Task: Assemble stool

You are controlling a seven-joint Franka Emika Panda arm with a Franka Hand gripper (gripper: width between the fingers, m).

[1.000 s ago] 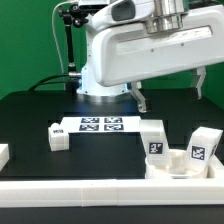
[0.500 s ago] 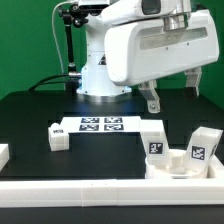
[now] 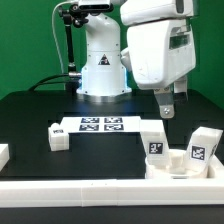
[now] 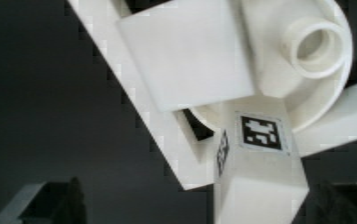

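Stool seat is lying at the exterior view's right, near the front rail, with two legs standing in it. The claw is hanging above, holding nothing. In the wrist view, its fingers are standing wide apart.

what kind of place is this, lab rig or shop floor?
Likely a robotics lab bench: Franka arm on a black table, the marker board, tagged stool legs, a white border rail.

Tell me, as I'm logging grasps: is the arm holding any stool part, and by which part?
Nothing is held. The gripper hovers, fingers apart and empty, above the round white plastic seat and the blocky white legs.
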